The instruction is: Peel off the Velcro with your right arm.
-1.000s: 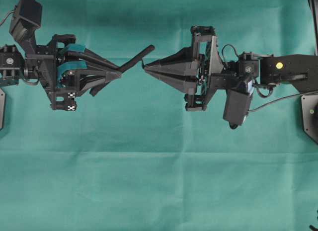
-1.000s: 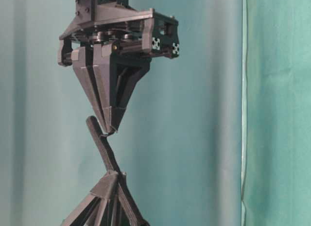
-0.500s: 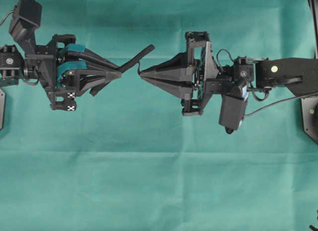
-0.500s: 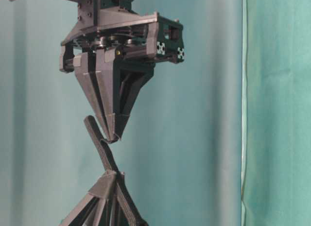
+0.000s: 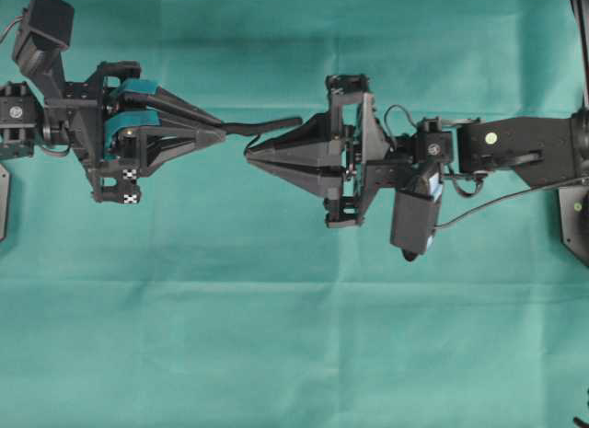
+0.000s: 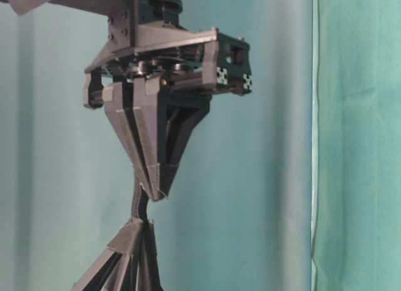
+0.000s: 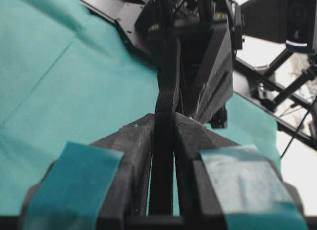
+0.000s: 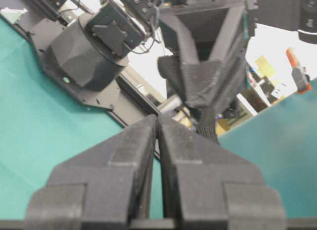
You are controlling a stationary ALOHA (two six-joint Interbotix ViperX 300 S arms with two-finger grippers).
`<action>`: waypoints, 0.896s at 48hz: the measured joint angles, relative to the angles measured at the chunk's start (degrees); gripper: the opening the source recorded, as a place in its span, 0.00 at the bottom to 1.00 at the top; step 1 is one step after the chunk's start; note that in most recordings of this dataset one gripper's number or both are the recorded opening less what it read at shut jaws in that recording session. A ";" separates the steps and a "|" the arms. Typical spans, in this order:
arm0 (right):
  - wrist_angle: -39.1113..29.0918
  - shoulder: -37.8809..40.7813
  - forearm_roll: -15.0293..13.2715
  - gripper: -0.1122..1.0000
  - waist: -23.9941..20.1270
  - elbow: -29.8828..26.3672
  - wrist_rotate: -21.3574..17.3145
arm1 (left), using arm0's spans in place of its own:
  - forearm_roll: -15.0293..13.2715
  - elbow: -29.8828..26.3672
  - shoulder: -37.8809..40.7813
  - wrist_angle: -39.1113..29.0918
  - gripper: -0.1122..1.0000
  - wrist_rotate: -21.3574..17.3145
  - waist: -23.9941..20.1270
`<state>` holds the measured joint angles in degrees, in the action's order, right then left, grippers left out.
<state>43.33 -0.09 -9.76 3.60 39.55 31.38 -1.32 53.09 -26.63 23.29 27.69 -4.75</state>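
The Velcro (image 5: 267, 126) is a black strap sticking out level from my left gripper (image 5: 221, 133), whose teal-padded fingers are shut on its middle. The left wrist view shows the Velcro (image 7: 166, 101) pinched between both fingers. My right gripper (image 5: 247, 154), all black, points left with its tips just below the strap. It is shut, and a thin strand of the Velcro curls from its tips up to the strap. From table level the right gripper (image 6: 156, 194) hangs over the left gripper (image 6: 141, 223), with the Velcro (image 6: 138, 206) between them. The right wrist view shows the right gripper (image 8: 158, 118) closed tight.
Green cloth (image 5: 276, 336) covers the table under both arms. The right arm's boxy camera module (image 5: 414, 221) hangs below its wrist, with a cable (image 5: 497, 198) trailing right. A black base plate (image 5: 575, 216) sits at the right edge.
My right gripper has moved left and slightly toward the front, staying shut. The Velcro's free end has swung from pointing up-right to lying level. The left gripper has held still.
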 measured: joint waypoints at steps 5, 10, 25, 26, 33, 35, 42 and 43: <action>0.00 0.79 0.00 0.02 -0.18 -0.62 -0.09 | -0.09 0.00 0.00 0.09 0.19 0.00 0.00; 0.00 1.58 0.00 0.02 -0.35 -1.41 -0.09 | 0.00 0.09 0.00 0.35 0.19 0.09 -0.09; -0.70 3.08 0.00 0.02 -0.53 -2.99 0.00 | -0.09 0.09 0.00 0.79 0.19 0.09 -0.09; -0.88 3.25 -0.09 0.02 -0.53 -3.16 0.00 | -0.09 0.09 0.00 0.88 0.19 0.09 -0.18; -1.05 3.87 -0.09 0.02 -0.70 -3.78 0.00 | -0.09 0.26 0.00 1.41 0.19 0.00 -0.35; -1.05 4.04 0.00 0.02 -0.70 -3.87 0.00 | -0.09 0.44 0.00 1.58 0.19 0.00 -0.44; -1.05 4.75 -0.09 0.02 -0.79 -4.66 0.00 | -0.09 0.62 0.00 2.11 0.19 0.00 -0.62; -1.23 4.92 0.00 0.02 -0.79 -4.75 -0.09 | 0.00 0.62 0.00 2.11 0.19 0.00 -0.62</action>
<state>42.10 4.83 -9.76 2.81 34.80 31.29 -1.32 53.70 -26.63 25.40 27.69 -5.36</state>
